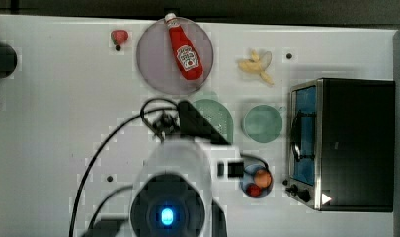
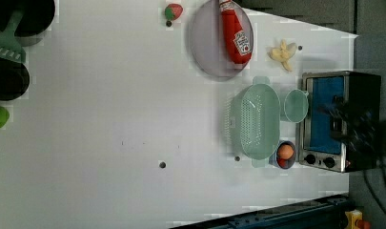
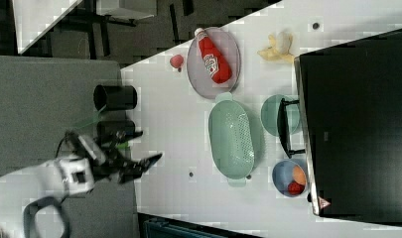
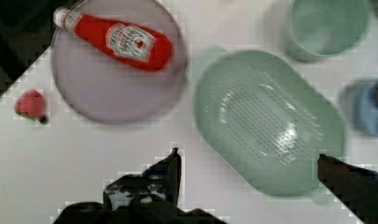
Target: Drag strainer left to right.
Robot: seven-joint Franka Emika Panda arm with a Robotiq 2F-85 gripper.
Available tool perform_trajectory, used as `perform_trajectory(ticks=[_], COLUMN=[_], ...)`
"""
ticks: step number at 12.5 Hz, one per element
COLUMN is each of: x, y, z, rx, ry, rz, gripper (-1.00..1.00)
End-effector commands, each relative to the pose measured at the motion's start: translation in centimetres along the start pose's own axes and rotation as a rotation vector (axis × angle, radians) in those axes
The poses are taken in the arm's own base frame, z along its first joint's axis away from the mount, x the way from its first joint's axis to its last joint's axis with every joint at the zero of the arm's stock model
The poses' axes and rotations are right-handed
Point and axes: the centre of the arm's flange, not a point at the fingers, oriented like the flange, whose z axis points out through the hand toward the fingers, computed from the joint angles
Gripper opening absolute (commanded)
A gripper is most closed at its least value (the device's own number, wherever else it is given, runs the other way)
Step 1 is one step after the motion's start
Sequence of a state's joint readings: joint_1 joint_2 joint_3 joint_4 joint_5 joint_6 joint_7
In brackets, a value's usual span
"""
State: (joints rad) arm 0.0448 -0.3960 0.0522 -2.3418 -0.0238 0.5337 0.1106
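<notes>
Spread wide and holding nothing, the gripper [image 4: 247, 163] hangs above the table, clear of everything. Straight beyond its fingertips lies the strainer [image 4: 268, 123], untouched, its long axis running across the line of approach, so one long rim faces the fingers. It sits between the plate [image 3: 198, 62] and the small blue bowl [image 3: 288, 179], beside the green cup [image 3: 273, 115]. The ketchup bottle [image 4: 114, 39] carries a white label, its writing unreadable.

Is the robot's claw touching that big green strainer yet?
Apart. In the right view the open gripper hangs off to the right view's left of the strainer, bare table between them.
</notes>
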Motion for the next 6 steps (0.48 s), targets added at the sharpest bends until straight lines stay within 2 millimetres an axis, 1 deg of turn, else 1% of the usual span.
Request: perform_trajectory(ticks=[1,2,3,4,5,6], x=[0.5,0.3,0.5,1.1,1.8,2.2], y=[3.0,4.0,4.7,5.1,5.3,5.5], z=[-4.3,-6.3,-7.7,-8.8,-9.4,-9.5], rx=[-0.045,-0.061,-0.066,-0.059,-0.047,-0.043], ry=[-0.054,-0.07,-0.081,-0.085,-0.08,-0.085], rz=[-0.032,-0.022,-0.012,-0.011,-0.032,-0.075], gripper=[1.0,1.0,1.0,1.0,1.0,1.0])
